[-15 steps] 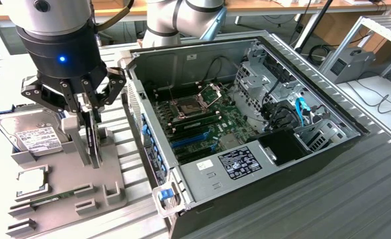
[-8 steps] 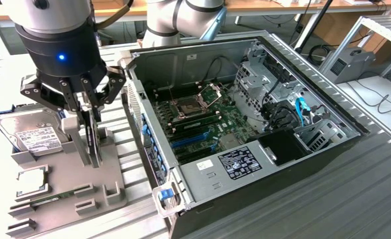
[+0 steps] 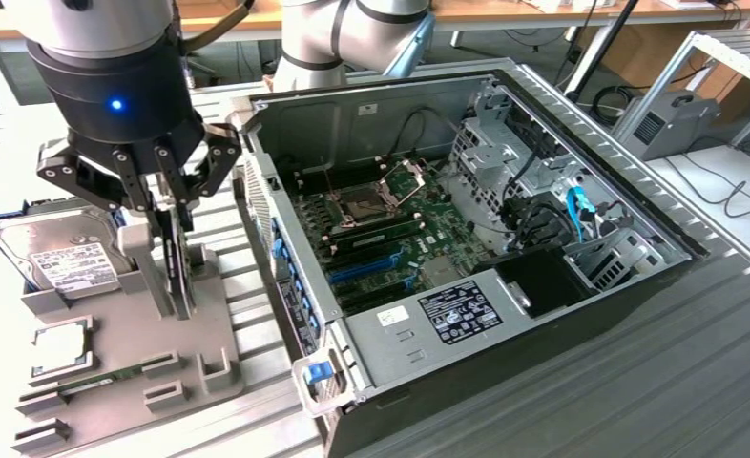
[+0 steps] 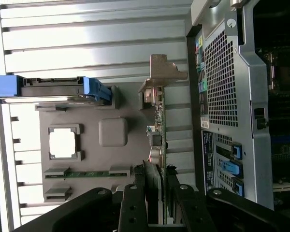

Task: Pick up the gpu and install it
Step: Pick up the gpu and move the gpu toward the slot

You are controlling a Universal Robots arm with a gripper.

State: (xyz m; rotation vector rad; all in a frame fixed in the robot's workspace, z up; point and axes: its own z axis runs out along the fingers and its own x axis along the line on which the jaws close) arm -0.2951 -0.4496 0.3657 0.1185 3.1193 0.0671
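Observation:
The gpu (image 3: pixel 173 270) is a thin dark card standing edge-on in a slot of the grey fixture tray (image 3: pixel 118 329), at the exterior view's left. My gripper (image 3: pixel 172 234) hangs straight down over it, its two fingers pressed against the card's faces. In the wrist view the gpu (image 4: pixel 160 126) runs away from the gripper (image 4: pixel 161 170). Its silver bracket (image 4: pixel 160 73) is at the far end, and the black fingers (image 4: pixel 152 188) clamp the near end. The open computer case (image 3: pixel 477 229) lies beside the tray, with blue expansion slots (image 3: pixel 364 270) on its motherboard.
On the tray lie a silver hard drive (image 3: pixel 65 256) in a blue caddy, a square processor chip (image 3: pixel 59 345) and a slim green memory stick (image 3: pixel 95 382). The case's perforated wall (image 4: pixel 221 82) stands close beside the gpu. A desk with cables sits at the exterior view's far right.

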